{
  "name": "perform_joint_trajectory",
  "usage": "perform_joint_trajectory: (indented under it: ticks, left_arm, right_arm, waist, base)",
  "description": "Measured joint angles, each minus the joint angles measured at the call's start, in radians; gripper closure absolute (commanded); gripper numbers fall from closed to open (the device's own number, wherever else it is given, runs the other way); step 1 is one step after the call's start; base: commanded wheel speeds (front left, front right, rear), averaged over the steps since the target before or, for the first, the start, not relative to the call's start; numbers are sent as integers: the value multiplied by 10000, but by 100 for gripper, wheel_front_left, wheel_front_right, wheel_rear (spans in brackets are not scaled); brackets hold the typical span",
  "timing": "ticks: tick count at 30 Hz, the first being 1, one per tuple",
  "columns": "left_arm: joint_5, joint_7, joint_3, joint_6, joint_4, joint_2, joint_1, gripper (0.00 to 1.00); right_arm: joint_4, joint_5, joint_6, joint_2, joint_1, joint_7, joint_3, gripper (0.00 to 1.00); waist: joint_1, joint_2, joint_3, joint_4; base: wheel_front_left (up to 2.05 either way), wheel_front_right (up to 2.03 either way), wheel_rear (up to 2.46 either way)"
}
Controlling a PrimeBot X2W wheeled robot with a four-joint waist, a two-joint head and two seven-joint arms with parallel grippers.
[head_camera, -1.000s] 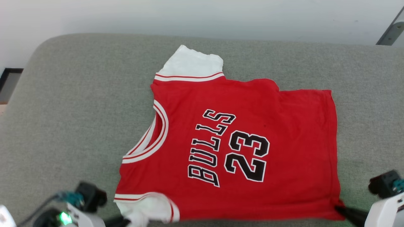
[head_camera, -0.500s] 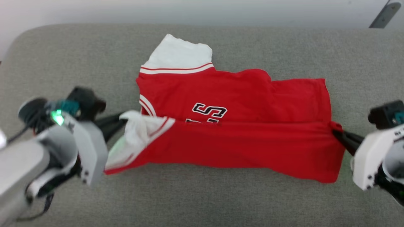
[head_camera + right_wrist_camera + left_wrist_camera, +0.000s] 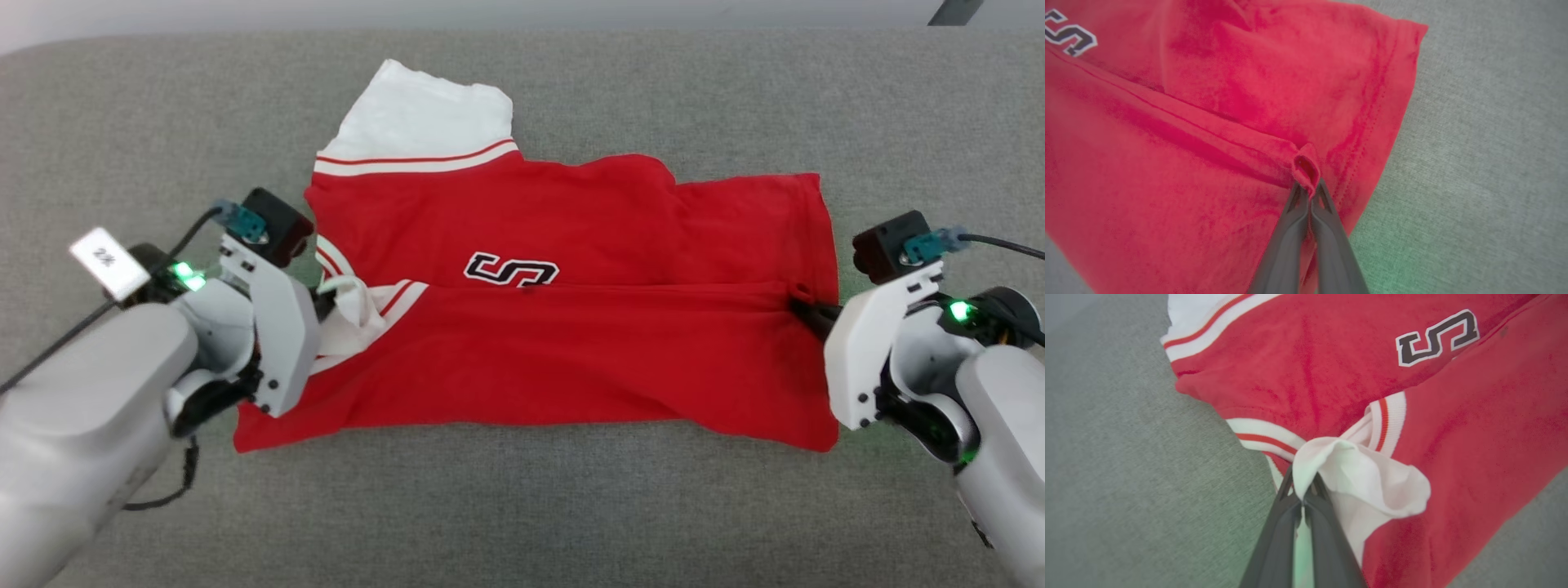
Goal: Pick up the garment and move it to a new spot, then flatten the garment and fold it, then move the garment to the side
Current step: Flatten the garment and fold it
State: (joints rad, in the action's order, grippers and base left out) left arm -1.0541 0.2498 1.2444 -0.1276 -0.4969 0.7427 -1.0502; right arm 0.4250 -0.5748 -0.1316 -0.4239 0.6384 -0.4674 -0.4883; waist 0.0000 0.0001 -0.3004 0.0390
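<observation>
The garment [image 3: 571, 245] is a red jersey with white sleeves, lying on a grey cushion with its near half turned up over its middle. Only the black letter "S" [image 3: 512, 270] still shows above the folded edge. My left gripper [image 3: 336, 296] is shut on the garment's near white sleeve [image 3: 1355, 473], pinched between the dark fingers [image 3: 1290, 506]. At the hem end, my right gripper [image 3: 802, 309] is shut on a small red corner of the garment [image 3: 1306, 167]. The far white sleeve [image 3: 424, 122] lies flat at the back.
The grey cushion [image 3: 163, 122] runs wide on all sides of the garment, with bare fabric to the left, right and front. A pale wall lies behind its back edge. A dark slanted bar [image 3: 955, 11] shows at the top right corner.
Both grippers carried the garment's near edge up and away from me, folding it over "BULLS 23" until just the "S" shows. The head camera tilted down, shifting the whole scene.
</observation>
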Motion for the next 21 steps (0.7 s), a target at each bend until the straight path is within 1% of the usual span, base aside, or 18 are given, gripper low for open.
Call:
perform_joint_trajectory:
  ticks: [4,5,6,7,8,9,10,14,19,20,21]
  left_arm:
    - [-690,408,159,-2,-520,-307,1,100]
    - [-823,487,180,-4,-637,-357,-3,100]
    - [-968,642,190,-4,-834,-414,-27,83]
    - [-1118,826,207,-4,-1034,-479,-75,69]
    - [-1239,997,211,-6,-1191,-525,-124,52]
    - [-1354,1152,215,-6,-1346,-575,-174,17]
    - [-1442,1200,219,-8,-1452,-625,-226,0]
    - [-1613,1335,201,-12,-1636,-704,-523,0]
    - [-1703,1271,138,-12,-1517,-552,-700,0]
    - [-1753,1308,109,23,-1469,-500,-698,0]
    - [-1873,1417,77,157,-1411,-460,-694,0]
  right_arm:
    - [700,-157,0,157,508,280,-483,100]
    - [823,-221,0,188,609,284,-594,95]
    - [940,-270,0,201,712,293,-694,83]
    - [1041,-343,0,198,794,339,-779,67]
    - [1126,-393,0,188,874,364,-869,51]
    - [1200,-439,0,171,936,364,-941,8]
    - [1256,-504,0,161,966,362,-1009,0]
    - [1304,-809,0,-2,1090,433,-1168,0]
    - [1114,-957,0,-230,1075,951,-955,0]
    - [1034,-951,0,-272,1044,1116,-855,0]
    - [961,-934,0,-318,994,1267,-729,0]
  waist:
    - [0,0,-29,35]
    - [0,0,-16,33]
    - [0,0,2,26]
    - [0,0,28,14]
    - [0,0,58,0]
    - [0,0,96,-19]
    - [1,0,140,-39]
    - [0,0,340,-143]
    - [0,-1,625,-322]
    - [0,-1,684,-359]
    - [0,0,745,-395]
  base:
    - [0,0,0]
    - [0,0,0]
    - [0,0,0]
    - [0,0,0]
    - [0,0,0]
    - [0,0,0]
    - [0,0,0]
    - [0,0,0]
    - [0,0,0]
    - [0,0,0]
    - [0,0,0]
